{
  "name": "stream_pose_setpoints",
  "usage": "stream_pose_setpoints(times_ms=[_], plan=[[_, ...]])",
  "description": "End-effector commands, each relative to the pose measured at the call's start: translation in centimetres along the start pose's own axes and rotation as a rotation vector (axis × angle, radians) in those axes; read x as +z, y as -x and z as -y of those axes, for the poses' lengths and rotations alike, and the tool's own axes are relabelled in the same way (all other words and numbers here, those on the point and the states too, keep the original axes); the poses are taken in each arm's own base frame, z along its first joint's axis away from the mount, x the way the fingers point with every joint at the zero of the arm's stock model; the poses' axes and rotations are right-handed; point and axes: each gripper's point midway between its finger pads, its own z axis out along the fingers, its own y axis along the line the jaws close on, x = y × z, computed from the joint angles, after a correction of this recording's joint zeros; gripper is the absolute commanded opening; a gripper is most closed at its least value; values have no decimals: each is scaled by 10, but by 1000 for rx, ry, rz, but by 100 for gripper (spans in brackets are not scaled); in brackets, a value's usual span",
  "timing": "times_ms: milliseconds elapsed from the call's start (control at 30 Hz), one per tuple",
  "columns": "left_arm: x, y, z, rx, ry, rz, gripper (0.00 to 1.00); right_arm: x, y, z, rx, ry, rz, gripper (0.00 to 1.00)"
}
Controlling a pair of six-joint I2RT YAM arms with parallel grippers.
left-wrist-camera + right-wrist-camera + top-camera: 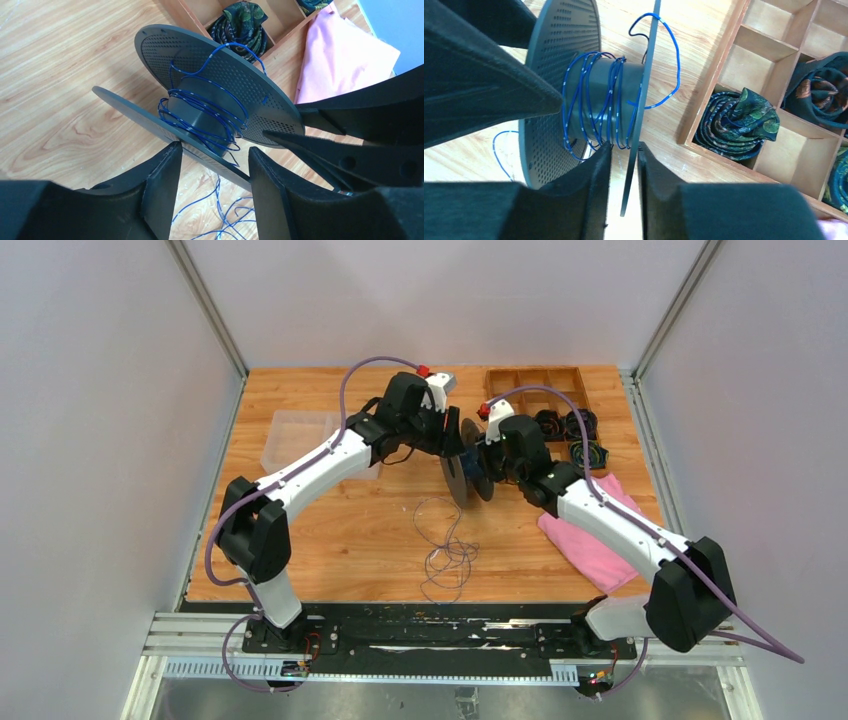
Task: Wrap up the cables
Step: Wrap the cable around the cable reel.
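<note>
A dark grey spool [462,468] stands between both arms at mid-table. The thin blue cable [200,107] is wound in loose turns round its hub [596,100]. The rest of the cable [447,550] lies in limp loops on the wood in front of the spool. My left gripper [212,155] is open, and the near flange [130,107] crosses the gap at its fingertips. My right gripper [625,150] straddles the thin edge of the other flange [646,75]. Its jaws stand narrowly apart, with a strip of light beside the flange.
A wooden compartment tray [535,375] at the back right holds several dark rolled bundles [565,425]. A pink cloth [590,540] lies under the right arm. A clear plastic container [295,435] sits at the back left.
</note>
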Motion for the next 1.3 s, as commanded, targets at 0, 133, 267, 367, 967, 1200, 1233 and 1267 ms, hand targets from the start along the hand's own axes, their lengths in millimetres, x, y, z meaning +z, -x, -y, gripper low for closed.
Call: stream_pose_setpoints(times_ms=[0, 133, 267, 367, 967, 1200, 1233, 1267], plan=[[-2, 4, -3, 48, 19, 28, 54, -15, 11, -14, -60, 87, 45, 31], [-5, 9, -3, 61, 26, 41, 53, -21, 18, -11, -70, 96, 66, 42], [-9, 17, -1, 83, 27, 58, 52, -29, 29, -7, -85, 101, 93, 52], [-11, 21, 0, 108, 24, 69, 52, -35, 42, -3, -91, 90, 114, 53], [-15, 25, 4, 141, 12, 85, 50, -41, 67, 46, 66, 50, 135, 45], [-16, 25, 6, 148, 12, 87, 50, -20, 62, 47, 212, 125, 78, 46], [-16, 25, 5, 149, 14, 88, 50, -17, 62, 47, 225, 128, 72, 46], [-16, 26, 6, 150, 12, 89, 49, -14, 62, 47, 236, 131, 67, 46]])
